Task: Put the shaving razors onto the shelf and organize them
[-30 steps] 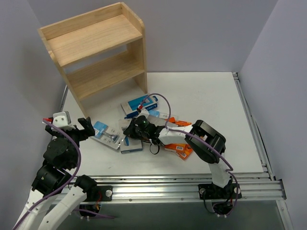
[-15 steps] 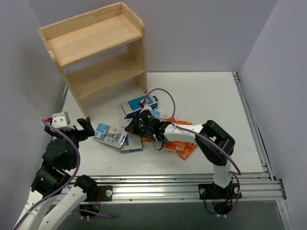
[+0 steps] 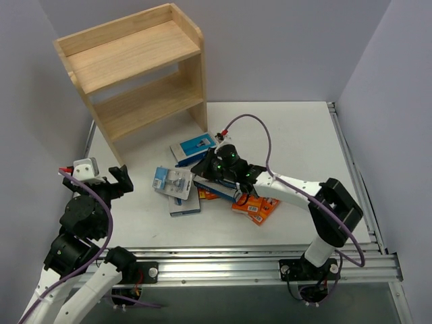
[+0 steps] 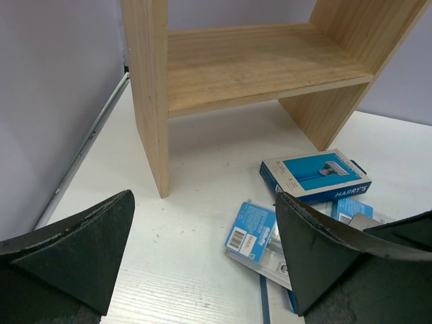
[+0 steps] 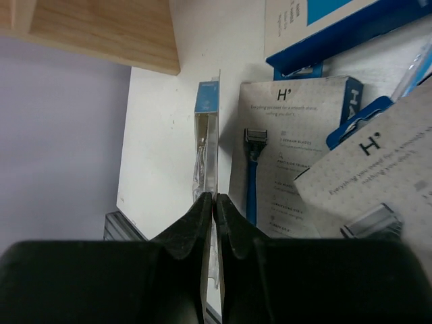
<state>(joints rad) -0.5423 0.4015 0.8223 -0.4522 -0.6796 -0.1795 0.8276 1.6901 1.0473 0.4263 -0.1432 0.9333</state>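
Right gripper (image 5: 214, 197): my fingers pinched tight on the clear blister pack (image 5: 206, 135), held edge-on, in front of the shelf (image 3: 128, 61).
Left gripper (image 4: 202, 194): my fingers spread wide, holding nothing.
Orange boxes (image 3: 256, 208), blue box (image 3: 196, 146): lying on the table (image 3: 290, 135).

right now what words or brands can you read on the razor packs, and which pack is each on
"HARRY'S": on the side edge of the blue box, left wrist view.
"H'": at the top of the grey box picturing a blue razor.
"H'": on the second grey box overlapping it.
Too small or blurred to read: the fine print on both grey boxes, the blister pack header and barcode, and the orange boxes.
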